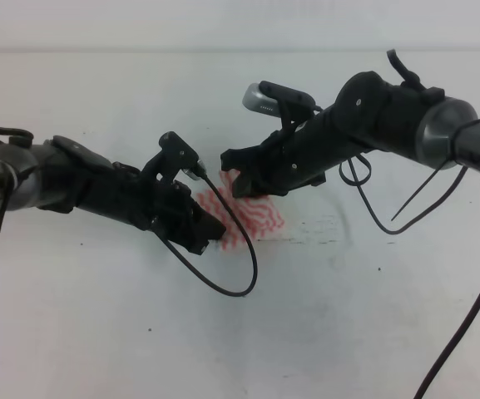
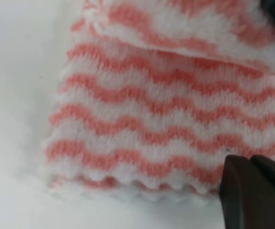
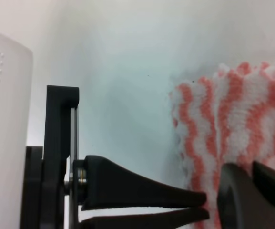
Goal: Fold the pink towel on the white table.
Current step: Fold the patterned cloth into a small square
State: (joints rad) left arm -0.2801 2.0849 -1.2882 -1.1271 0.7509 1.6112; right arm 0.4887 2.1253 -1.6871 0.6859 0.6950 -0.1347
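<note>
1. The pink towel lies mid-counter, one layer folded over (edge visible from the left wrist).
2. Left end effector and right end effector sit at the towel's edges; I cannot tell either's opening.

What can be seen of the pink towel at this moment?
The pink towel is a small fleecy cloth with pink-and-white wavy stripes, lying on the white table between the two arms. In the left wrist view a second layer overlaps along its top, so it is at least partly folded, with a scalloped near edge. The left gripper and right gripper both sit at its edges; whether either grips it cannot be told.
</note>
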